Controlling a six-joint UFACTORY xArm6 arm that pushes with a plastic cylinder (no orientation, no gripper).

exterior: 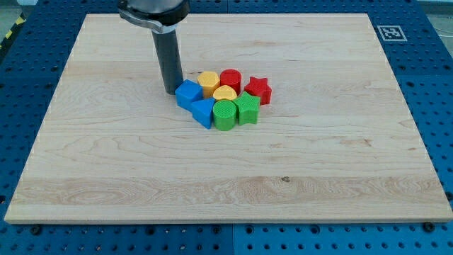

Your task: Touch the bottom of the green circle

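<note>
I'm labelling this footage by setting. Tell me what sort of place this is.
Probably a robotics lab bench. A wooden board lies on a blue perforated base, with a printed marker tag at one corner. My tip stands just left of the blue cube.

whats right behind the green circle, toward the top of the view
Behind the green circle, touching it, sits the yellow heart; beyond lie the yellow hexagon and red cylinder. The heart's lower edge is covered.

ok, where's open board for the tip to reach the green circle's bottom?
Free: the board below the green circle, down to the view's bottom edge. Crowded: above the circle, where the yellow heart, green block and blue blocks pack. My tip sits by the blue block's left.
</note>
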